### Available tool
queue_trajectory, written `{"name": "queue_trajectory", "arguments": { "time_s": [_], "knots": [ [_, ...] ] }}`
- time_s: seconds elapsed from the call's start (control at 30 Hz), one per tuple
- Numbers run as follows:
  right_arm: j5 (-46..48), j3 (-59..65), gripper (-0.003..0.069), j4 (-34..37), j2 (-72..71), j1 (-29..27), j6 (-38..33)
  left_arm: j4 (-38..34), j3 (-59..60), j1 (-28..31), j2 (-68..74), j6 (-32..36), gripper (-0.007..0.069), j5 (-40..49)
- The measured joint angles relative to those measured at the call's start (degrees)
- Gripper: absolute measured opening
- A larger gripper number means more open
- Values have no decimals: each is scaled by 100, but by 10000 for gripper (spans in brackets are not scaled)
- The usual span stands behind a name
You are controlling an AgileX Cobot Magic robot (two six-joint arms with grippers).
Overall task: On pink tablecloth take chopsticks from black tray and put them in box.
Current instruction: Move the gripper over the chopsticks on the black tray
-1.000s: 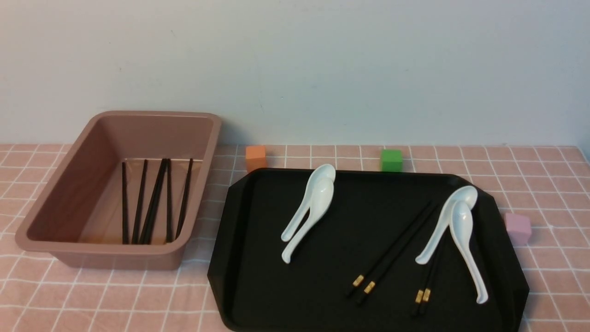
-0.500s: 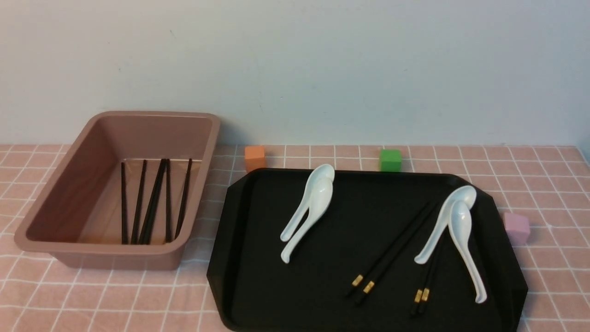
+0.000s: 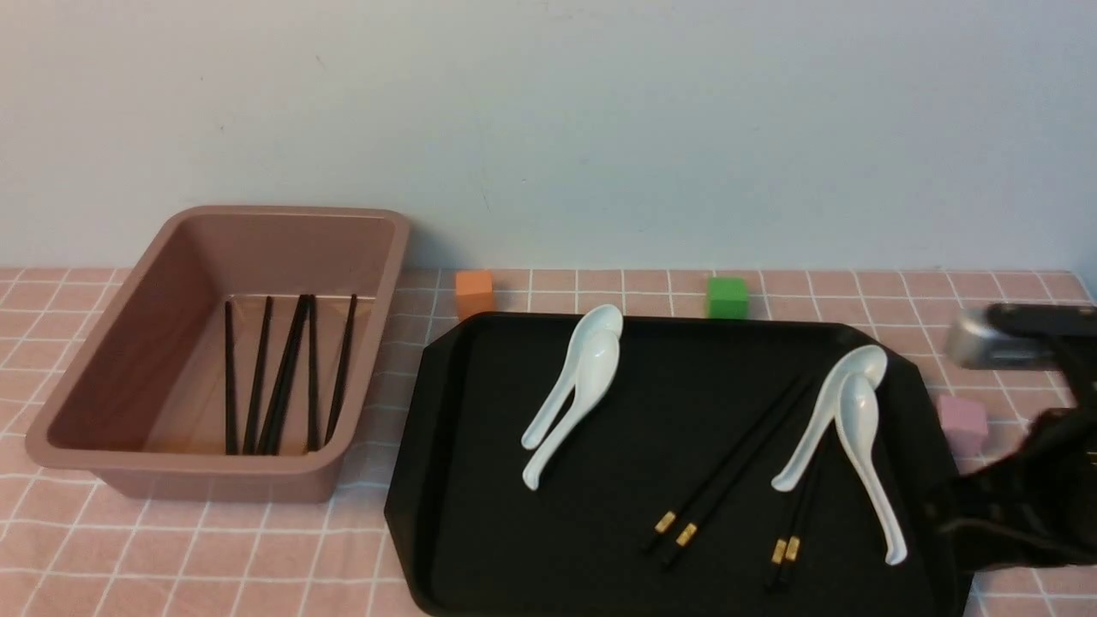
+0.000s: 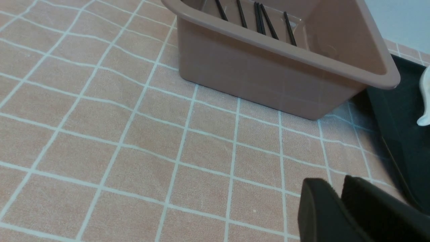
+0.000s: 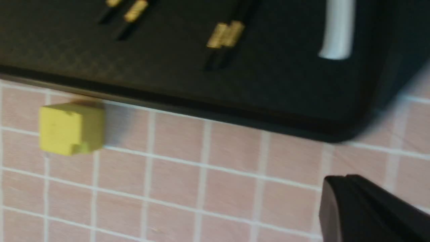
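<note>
The black tray point(image 3: 480, 514) lies on the pink tablecloth point(image 3: 257, 557). Two pairs of chopsticks lie on it: one pair slanted in the middle point(image 3: 728, 467), the other point(image 3: 793, 531) partly under white spoons. Their gold bands show in the right wrist view point(image 5: 225, 33). The box point(image 3: 283, 212) stands to the left and holds several chopsticks point(image 3: 283, 377). My right arm point(image 3: 1037, 480) is blurred beside the tray's right edge. My right gripper point(image 5: 339, 183) is shut and empty over the cloth near the tray's corner. My left gripper point(image 4: 339, 188) is partly open and empty over the cloth, near the box point(image 4: 262, 70).
Two pairs of white spoons point(image 3: 578, 386) point(image 3: 848, 420) lie on the tray. An orange cube point(image 3: 475, 293) and a green cube point(image 3: 727, 297) sit behind it, and a pink cube point(image 3: 962, 424) at its right. A yellow cube point(image 5: 70, 127) sits by its near edge.
My right arm has come into the front view from the right edge; it was out of view before. The chopsticks, spoons and box have not moved.
</note>
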Motion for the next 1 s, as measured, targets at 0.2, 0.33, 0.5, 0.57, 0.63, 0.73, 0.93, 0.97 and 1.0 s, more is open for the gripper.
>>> {"name": "queue_trajectory", "arguments": {
  "time_s": [0.2,0.33,0.5,0.57,0.63,0.73,0.93,0.97,1.0],
  "knots": [
    [-439,-440,32,-556,888,1328,1236,0,0,0,0,0,118,5],
    [-470,-791,66,-1394,1292,1743,2372,0,0,0,0,0,120,5],
    [-448,-862,174,-1833,1691,1616,3329,0,0,0,0,0,120,5],
    [-481,-862,245,-1838,1865,1447,3475,0,0,0,0,0,120,5],
    [-568,-862,304,-1776,2009,1299,3508,0,0,0,0,0,120,5],
    [-860,-862,392,-1669,2226,1197,3502,0,0,0,0,0,120,5],
    [-1544,-882,450,-1622,2665,1090,3480,0,0,0,0,5,122,1],
    [-1567,-882,450,-1622,2725,1047,3480,0,0,0,0,5,122,1],
    [-1573,-889,447,-1622,2805,971,3504,0,0,0,0,5,123,1]
  ]
}}
